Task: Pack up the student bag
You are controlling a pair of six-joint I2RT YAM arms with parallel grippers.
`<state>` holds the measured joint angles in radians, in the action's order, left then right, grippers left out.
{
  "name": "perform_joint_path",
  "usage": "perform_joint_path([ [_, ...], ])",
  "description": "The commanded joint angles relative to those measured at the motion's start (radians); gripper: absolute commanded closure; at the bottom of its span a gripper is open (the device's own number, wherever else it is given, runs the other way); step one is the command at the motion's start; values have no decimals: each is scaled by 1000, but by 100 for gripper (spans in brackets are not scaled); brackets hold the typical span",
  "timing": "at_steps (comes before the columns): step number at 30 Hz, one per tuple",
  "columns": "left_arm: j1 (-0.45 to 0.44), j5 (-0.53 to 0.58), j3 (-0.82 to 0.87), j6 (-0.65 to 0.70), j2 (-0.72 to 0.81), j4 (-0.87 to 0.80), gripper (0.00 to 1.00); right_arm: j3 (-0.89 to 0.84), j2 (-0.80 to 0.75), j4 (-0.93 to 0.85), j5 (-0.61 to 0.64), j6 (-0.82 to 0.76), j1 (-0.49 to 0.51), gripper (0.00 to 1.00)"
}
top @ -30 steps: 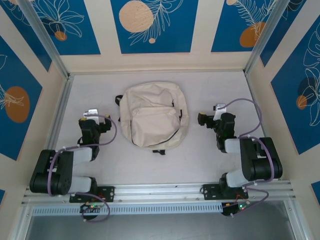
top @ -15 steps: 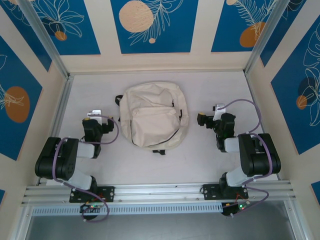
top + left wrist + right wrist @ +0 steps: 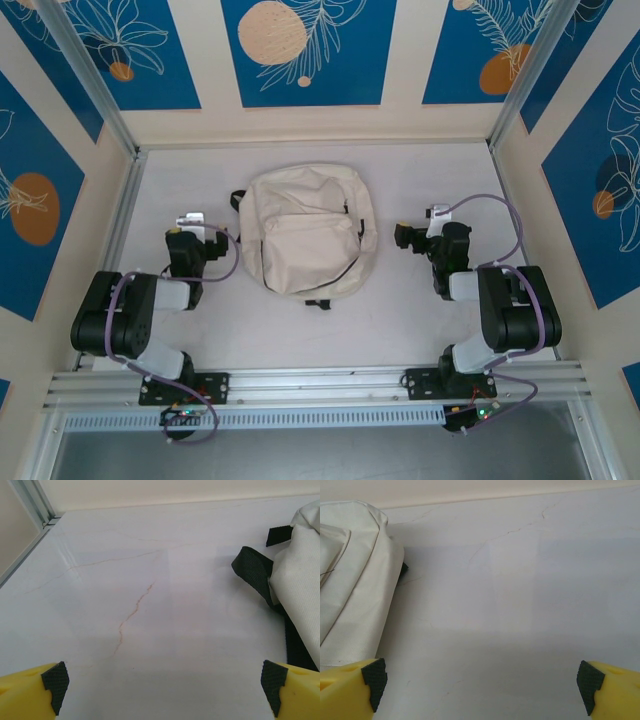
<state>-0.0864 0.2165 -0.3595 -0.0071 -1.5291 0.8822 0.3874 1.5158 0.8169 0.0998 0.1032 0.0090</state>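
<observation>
- Left wrist view: my left gripper sits low over the table, its yellow fingers with black pads spread wide and nothing between them.
- Right wrist view: the right gripper is just as wide apart and also empty.
- From above, the left gripper is at the bag's 9 o'clock and the right gripper at its 3 o'clock. Both are near it and neither touches it.
- The bag lies flat in the middle of the table, front pocket up. It is limp cream woven cloth, rounded at the top, with a dark zipper line curving down its right side. I cannot tell whether any zipper is open.
- A black webbing strap loops out at 2 o'clock from my left fingers. I judge it could snag a finger if I sweep in low.
- The tabletop is smooth, glossy and marble-veined, so I expect the bag to slide rather than hold if I push from one side.
- Soft cloth may bunch, and I could pinch one layer only.
</observation>
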Motion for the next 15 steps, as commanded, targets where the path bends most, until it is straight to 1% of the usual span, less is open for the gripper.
perform_joint_path([
  [1,-13,-30,-29,38,-5,-25,0,25,10,-1,-13,-8,-6,1],
  [12,-8,-37,-38,32,-9,-38,0,27,9,-5,-20,-5,-9,1],
  [14,-10,-59,-30,45,-15,-16,0,24,7,0,-21,-5,-9,1],
  [15,-10,-70,-32,49,-8,-30,0,21,6,6,-27,-5,-9,1],
])
